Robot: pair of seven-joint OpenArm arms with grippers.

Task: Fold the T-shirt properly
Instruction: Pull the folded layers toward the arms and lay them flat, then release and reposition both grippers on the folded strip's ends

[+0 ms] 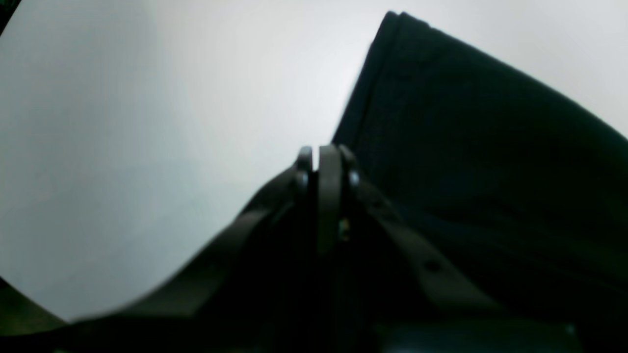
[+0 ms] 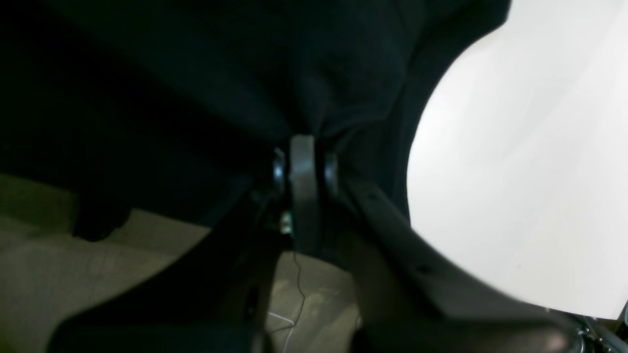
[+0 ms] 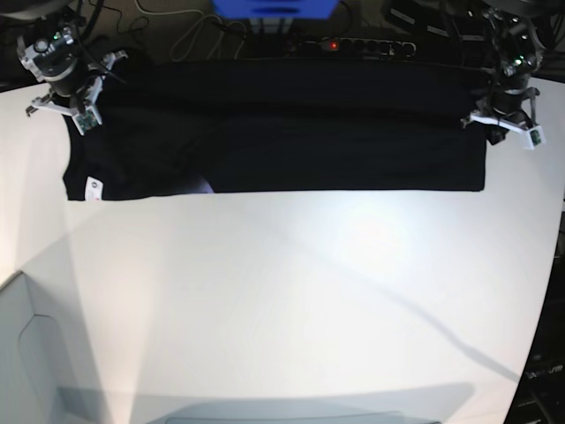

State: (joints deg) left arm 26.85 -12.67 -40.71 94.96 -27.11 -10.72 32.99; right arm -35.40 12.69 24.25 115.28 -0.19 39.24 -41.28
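Observation:
The black T-shirt [image 3: 309, 141] lies in a long band along the far edge of the white table [image 3: 282, 291]. Its small white tag [image 3: 91, 186] shows at the left end, and a sliver of purple print [image 3: 204, 185] peeks out beside it. My right gripper [image 3: 66, 110] is at the shirt's left end. In the right wrist view that gripper [image 2: 303, 139] is shut, with T-shirt [image 2: 294, 63] cloth puckered into its tips. At the right end, my left gripper [image 3: 503, 124] is shut [image 1: 326, 149] where the T-shirt [image 1: 466, 147] edge meets its tips.
Behind the table's far edge are a power strip [image 3: 353, 44], cables and a blue box [image 3: 274, 7]. A pale floor [image 2: 49, 274] shows below the right wrist. The table's edge cuts in at the near left corner [image 3: 18, 291] and along the right side [image 3: 552, 291].

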